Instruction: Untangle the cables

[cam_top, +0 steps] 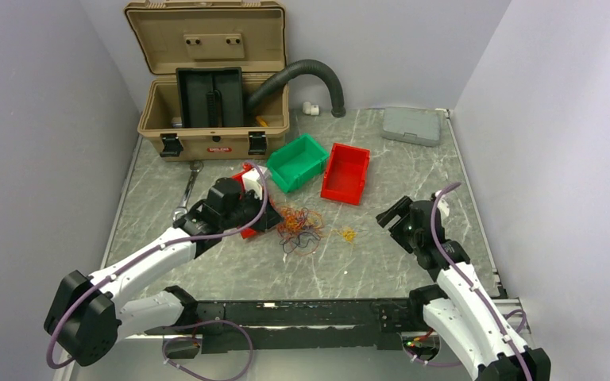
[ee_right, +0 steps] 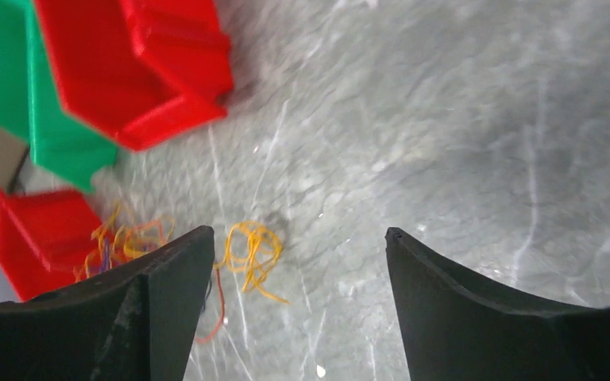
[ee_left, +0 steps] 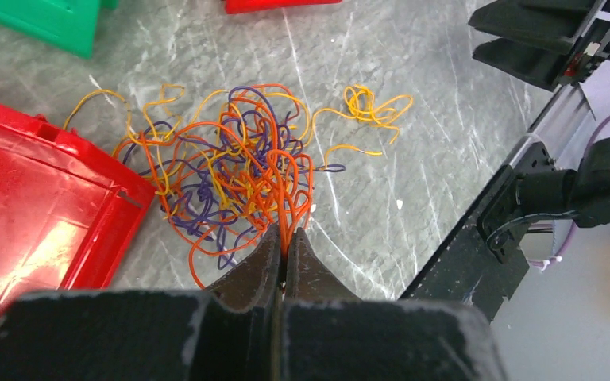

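Cables (ee_left: 230,171) in orange, yellow and purple lie in a loose tangle on the table (cam_top: 413,262), near the green bin (cam_top: 296,161) on its robot-facing side. The left gripper (ee_left: 286,238) has its fingers pinched tight on a few orange strands. The right gripper (ee_right: 298,234), spread wide and holding nothing, hovers farther from the green bin, beyond a small yellow clump (ee_right: 252,252).

Blurred cables (ee_right: 131,238) sit partly hidden behind the right end effector (ee_right: 298,232).
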Controlling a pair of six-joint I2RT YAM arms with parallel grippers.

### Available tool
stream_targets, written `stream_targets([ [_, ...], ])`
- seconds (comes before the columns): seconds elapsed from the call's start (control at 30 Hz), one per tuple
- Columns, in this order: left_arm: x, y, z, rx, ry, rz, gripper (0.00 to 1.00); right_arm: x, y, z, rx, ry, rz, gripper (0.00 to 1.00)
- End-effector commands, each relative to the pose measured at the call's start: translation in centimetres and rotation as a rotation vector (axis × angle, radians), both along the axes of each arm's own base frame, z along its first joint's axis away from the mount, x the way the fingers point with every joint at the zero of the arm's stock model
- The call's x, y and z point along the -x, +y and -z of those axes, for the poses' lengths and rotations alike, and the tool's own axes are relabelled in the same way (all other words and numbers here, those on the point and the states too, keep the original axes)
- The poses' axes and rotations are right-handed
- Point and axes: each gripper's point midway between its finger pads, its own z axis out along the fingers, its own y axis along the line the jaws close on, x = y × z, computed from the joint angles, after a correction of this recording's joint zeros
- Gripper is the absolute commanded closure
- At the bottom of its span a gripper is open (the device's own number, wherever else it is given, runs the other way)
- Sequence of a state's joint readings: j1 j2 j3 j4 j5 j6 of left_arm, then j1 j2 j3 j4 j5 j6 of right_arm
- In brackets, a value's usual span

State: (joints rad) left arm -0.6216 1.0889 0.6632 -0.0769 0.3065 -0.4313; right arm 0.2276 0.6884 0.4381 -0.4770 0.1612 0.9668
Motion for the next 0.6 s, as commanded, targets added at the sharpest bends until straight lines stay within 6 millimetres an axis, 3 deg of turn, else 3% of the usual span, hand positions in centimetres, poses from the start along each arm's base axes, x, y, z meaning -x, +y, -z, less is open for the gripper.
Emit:
stream_targets([
  [0.0,0.6,-1.3,-1.7,0.081,-0.065,0.078,1.0,-0.8,3.7,-3.0,-0.038,-0.122,-0.273,0.16],
  [0.3,0.7,-2.3,-3.1,0.086,-0.077,0.102,1.0,-1.7,5.5,-3.8,-0.072,-0.198,-0.368,0.15],
  [0.57,1.1,-2.6,-2.7,0.054,-0.061,0.127,1.0,-2.1,8.8,-3.9,-0.19,-0.224,-0.507,0.11],
])
